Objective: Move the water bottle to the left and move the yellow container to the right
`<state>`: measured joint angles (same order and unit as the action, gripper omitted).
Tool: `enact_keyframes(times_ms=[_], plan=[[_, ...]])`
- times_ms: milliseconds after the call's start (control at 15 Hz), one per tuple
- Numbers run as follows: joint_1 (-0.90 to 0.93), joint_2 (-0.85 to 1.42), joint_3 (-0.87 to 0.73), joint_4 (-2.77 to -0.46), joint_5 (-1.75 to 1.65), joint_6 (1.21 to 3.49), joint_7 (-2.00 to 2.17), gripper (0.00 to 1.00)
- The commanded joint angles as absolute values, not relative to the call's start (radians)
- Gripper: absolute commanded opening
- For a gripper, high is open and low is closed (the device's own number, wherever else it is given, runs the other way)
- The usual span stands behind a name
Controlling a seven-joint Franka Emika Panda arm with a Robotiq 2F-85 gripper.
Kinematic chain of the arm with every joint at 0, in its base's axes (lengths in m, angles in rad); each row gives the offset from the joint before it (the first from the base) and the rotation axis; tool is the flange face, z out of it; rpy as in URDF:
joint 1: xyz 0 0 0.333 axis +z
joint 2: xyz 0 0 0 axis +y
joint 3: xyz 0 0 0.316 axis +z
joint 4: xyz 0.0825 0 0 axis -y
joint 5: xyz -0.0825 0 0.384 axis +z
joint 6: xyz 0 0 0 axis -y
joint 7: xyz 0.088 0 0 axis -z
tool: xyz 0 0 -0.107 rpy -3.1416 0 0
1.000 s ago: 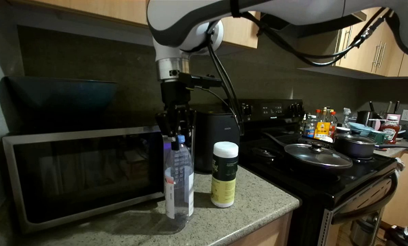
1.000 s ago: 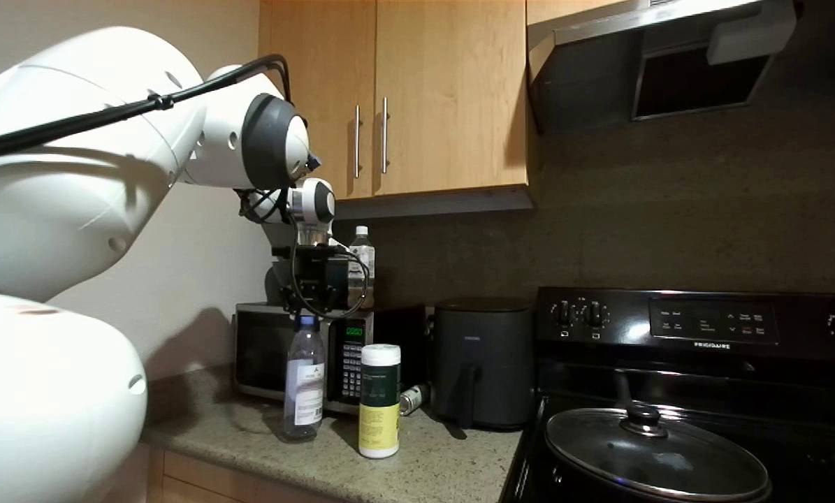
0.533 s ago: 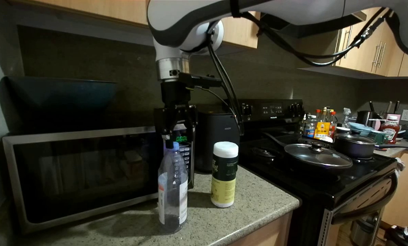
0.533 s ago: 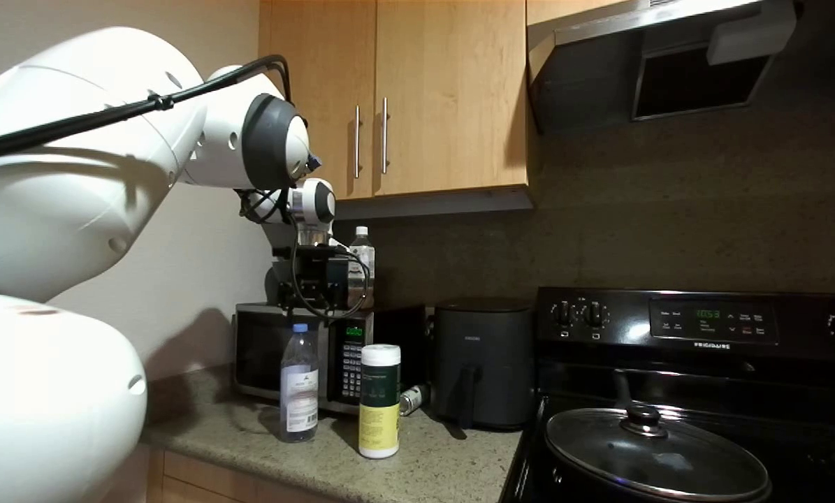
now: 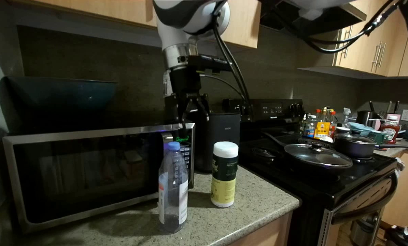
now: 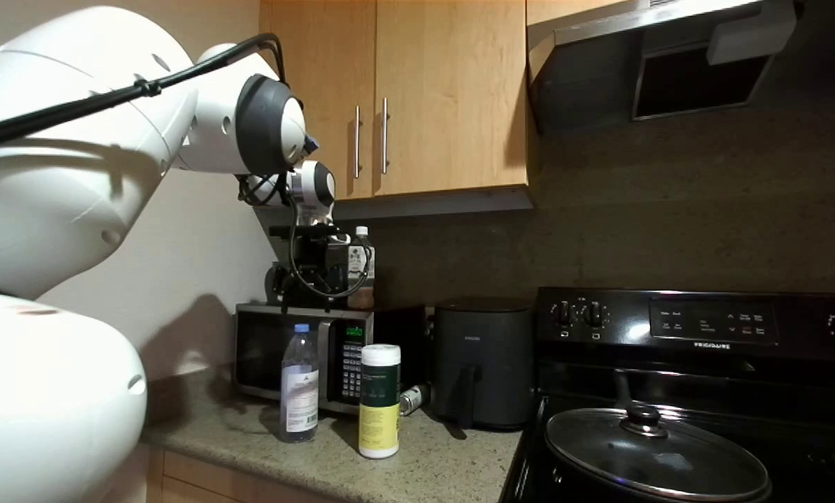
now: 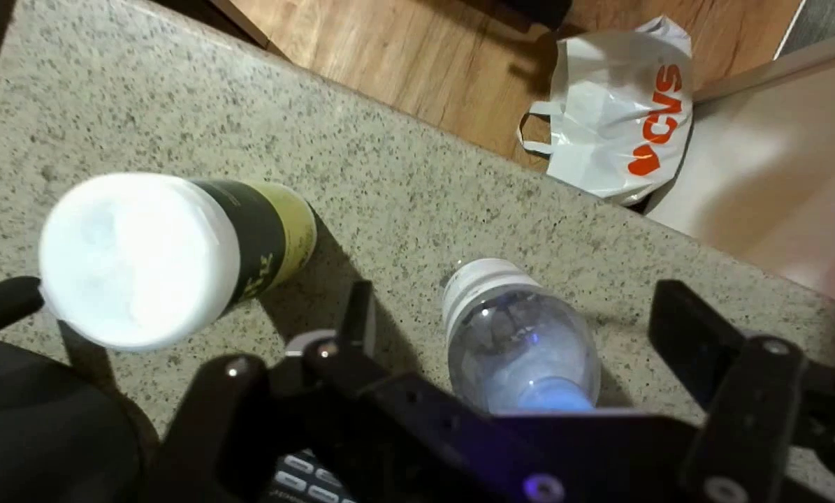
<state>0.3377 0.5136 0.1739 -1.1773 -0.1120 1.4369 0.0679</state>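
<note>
The water bottle (image 5: 173, 205), clear with a blue cap and white label, stands upright on the counter before the microwave in both exterior views. To its right is the yellow container (image 5: 223, 191), an upright canister with a white lid and a dark-and-yellow label. My gripper (image 5: 195, 121) hangs above and behind the bottle's cap, jaws spread, touching neither object. From the wrist view, the water bottle (image 7: 522, 335) shows between the two separated fingers, its cap partly covered by the gripper body. The yellow container (image 7: 138, 262) lies off to the left there.
The microwave (image 5: 87, 177) carries a dark blue bowl (image 5: 64, 94) and a white-capped bottle (image 6: 361, 269) close beside the gripper. A black air fryer (image 6: 483, 363) and a fallen can (image 6: 411, 399) sit behind the container. The stove (image 5: 313, 177) borders the counter on the right.
The bottle, tilted at the gripper a second ago, came free, shifted slightly left and now stands upright. My gripper opened, then rose and drew back from the cap.
</note>
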Motion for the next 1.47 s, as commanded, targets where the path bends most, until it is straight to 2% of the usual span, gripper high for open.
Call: enact_keyframes(times_ms=[0,333,400,800,1400], plan=[[0.348,0.417,0.162,-1.225,-0.138,1.353,0.12,1.0],[0.345,0.358,0.146,-1.266,-0.15,1.315,0.179,1.0],[0.343,0.41,0.156,-1.193,-0.129,1.309,0.139,1.0],[0.343,0.397,0.146,-1.217,-0.135,1.309,0.154,1.0],[0.29,0.284,0.088,-1.509,-0.032,1.448,0.343,1.0]])
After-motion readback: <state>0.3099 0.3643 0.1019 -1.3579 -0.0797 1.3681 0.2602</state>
